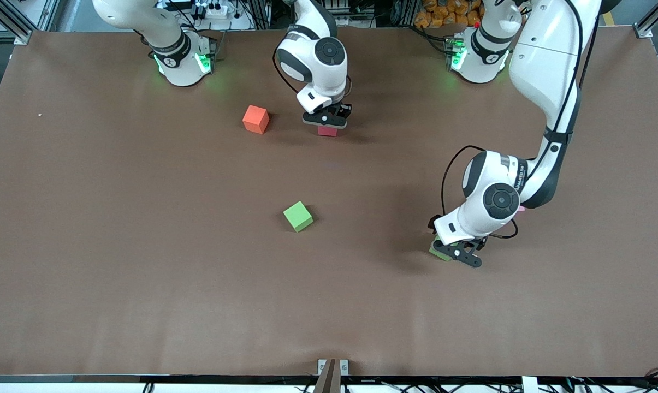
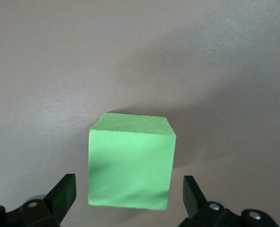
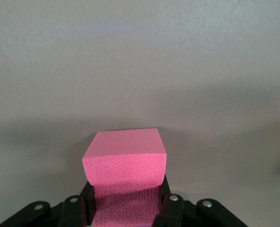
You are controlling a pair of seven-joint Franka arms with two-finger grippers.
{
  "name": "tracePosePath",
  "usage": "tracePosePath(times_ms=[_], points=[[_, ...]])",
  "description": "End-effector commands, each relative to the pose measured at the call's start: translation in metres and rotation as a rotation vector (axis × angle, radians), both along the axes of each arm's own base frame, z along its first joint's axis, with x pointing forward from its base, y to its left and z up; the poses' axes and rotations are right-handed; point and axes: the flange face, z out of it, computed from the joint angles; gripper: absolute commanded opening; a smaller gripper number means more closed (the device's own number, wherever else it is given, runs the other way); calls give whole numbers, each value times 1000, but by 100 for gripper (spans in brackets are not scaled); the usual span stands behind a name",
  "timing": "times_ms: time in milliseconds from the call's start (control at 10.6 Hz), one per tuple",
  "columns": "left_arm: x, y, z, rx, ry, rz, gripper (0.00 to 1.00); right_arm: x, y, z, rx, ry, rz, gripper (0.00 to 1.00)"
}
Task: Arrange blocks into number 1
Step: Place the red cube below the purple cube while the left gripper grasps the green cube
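Note:
My right gripper (image 1: 327, 121) is shut on a pink block (image 1: 327, 131), low at the table near the robots' side; the fingers (image 3: 170, 208) squeeze the pink block (image 3: 124, 158) on both sides. Beside it, toward the right arm's end, sits an orange block (image 1: 255, 119). My left gripper (image 1: 448, 252) stands open, low around a green block (image 1: 436, 251). This green block (image 2: 130, 161) lies between the fingers (image 2: 64, 191) with a gap on each side. A second green block (image 1: 298, 216) lies alone mid-table.
A sliver of pink (image 1: 521, 208) peeks out from under the left arm's wrist, mostly hidden. The brown table (image 1: 143, 273) stretches bare toward the front camera. The arms' bases stand along the table's edge by the robots.

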Motion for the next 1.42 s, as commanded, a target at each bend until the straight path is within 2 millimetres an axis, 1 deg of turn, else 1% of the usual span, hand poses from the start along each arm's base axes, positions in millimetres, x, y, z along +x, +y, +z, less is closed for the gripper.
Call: tracePosePath(times_ms=[0,94,189,283,377,472,566,660,755,943,1321], points=[[7,-3,-6,-21,-18,-8,100,-14,-4,-4,-7,4,-20,0],[7,-3,-6,-21,-23,-6,100,-15,-5,-4,-9,4,-20,0],[8,-4,-5,-23,-28,-5,100,-24,-5,-7,-17,7,-17,0],[10,-5,-4,-24,-33,-6,100,-26,-5,-7,-20,8,-15,0],[9,-5,-6,-23,-30,-10,100,-35,-6,-7,-25,10,-9,0],[10,-6,-6,-23,-33,-13,73,-41,-6,-8,-32,10,-16,0],[10,-6,-7,-24,-32,-9,34,-47,-6,-8,-37,12,-15,0],[10,-6,-8,-24,-33,-9,3,-46,-6,-8,-36,11,-16,0],[10,-7,-7,-29,-33,11,0,-45,-5,-6,-32,9,-18,0],[10,-9,-5,-56,-28,36,0,-44,-7,-6,-41,12,-8,0],[9,-10,-5,-55,-28,27,0,-35,-12,-5,-50,10,-12,0]])
